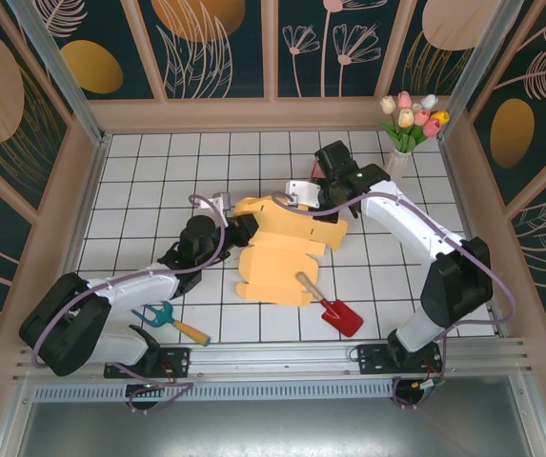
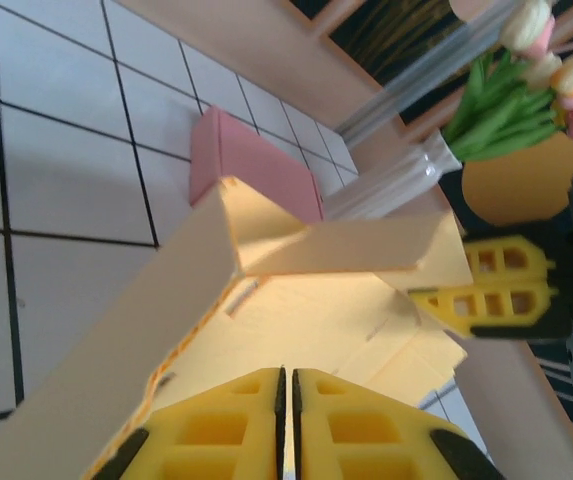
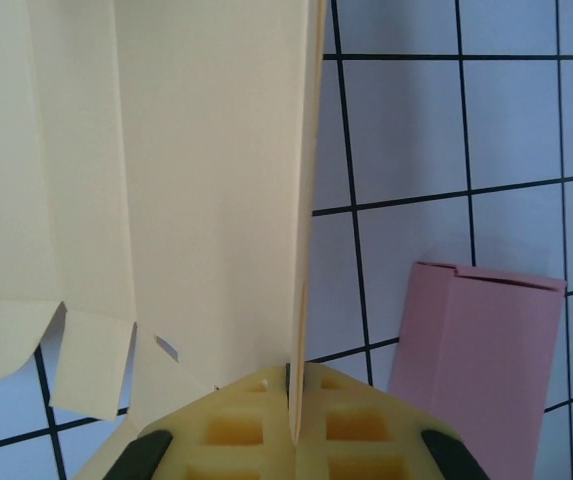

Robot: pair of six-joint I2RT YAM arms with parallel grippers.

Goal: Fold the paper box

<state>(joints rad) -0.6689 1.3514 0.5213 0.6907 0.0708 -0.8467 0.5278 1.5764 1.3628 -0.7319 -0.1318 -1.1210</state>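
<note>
Tulips in vase; right claw tight on paper box, left claw closed.

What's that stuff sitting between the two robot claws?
A yellow paper box, partly folded, lies between the left gripper and the right gripper; the top view shows it.

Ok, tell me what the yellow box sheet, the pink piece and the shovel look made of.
The yellow box sheet: thin matte card or stiff paper, holding sharp creases and cut tabs. The pink piece: likely the same matte card, creased too. The shovel: smooth red blade, plastic or painted metal; handle looks wooden.
</note>
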